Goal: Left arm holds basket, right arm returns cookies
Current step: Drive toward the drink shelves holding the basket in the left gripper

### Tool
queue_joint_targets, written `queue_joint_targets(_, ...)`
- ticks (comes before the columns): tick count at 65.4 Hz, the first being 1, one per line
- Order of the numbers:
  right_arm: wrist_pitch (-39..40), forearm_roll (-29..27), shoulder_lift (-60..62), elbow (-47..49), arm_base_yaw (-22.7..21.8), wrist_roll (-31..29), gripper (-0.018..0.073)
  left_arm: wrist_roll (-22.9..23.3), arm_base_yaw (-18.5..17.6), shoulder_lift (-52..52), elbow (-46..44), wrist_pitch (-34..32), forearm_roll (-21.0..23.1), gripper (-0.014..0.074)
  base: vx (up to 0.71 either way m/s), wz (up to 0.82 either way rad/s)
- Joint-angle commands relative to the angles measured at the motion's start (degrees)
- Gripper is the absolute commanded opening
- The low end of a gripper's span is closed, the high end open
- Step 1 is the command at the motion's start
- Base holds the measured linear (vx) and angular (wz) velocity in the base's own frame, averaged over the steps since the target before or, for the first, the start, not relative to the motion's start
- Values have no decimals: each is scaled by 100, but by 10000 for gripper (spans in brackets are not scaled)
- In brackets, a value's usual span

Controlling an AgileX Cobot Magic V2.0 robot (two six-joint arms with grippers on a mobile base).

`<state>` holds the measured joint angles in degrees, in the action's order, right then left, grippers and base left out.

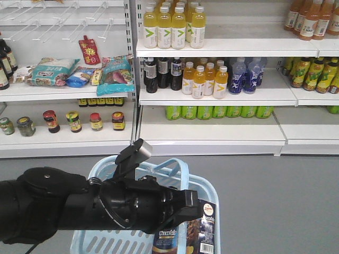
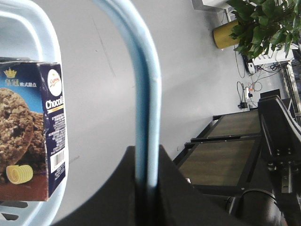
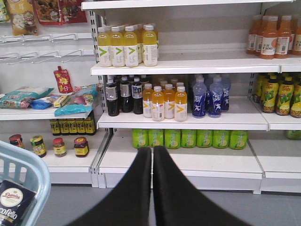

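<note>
My left arm [image 1: 79,206] reaches across the bottom of the front view. The left gripper [image 2: 146,162] pinches the handle [image 2: 146,94] of the basket [image 1: 106,241], with both jaws tight on the blue bar. The cookies [image 1: 204,230] stand inside the basket, by its right side wall.

My right gripper [image 3: 152,155] is off to one side of the basket. Its fingers are pressed together with nothing between them, and it points at the shelves [image 3: 188,66].

So I think picking up the cookies has not begun. Next I need to spread the right fingers and swing that arm over the basket. Then I go down around the box without bumping the handle, and squeeze. The left arm must hold the basket steady. I cannot tell which shelf spot the box belongs on.
</note>
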<state>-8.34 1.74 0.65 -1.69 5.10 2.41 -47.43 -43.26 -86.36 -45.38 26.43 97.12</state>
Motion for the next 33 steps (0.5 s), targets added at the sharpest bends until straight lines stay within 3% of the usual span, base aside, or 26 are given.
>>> queue_joint_targets(1,450,17,59,2,-22,-12,-9,-32,-22,247,-163,219,222,-6,34,-8)
queue_joint_targets(15,450,17,59,2,-22,-12,-9,-32,-22,247,-163,219,222,-6,31,-21)
queue_joint_targets(33,450,17,59,2,-22,-12,-9,-32,-22,247,-163,219,222,-6,25,-46)
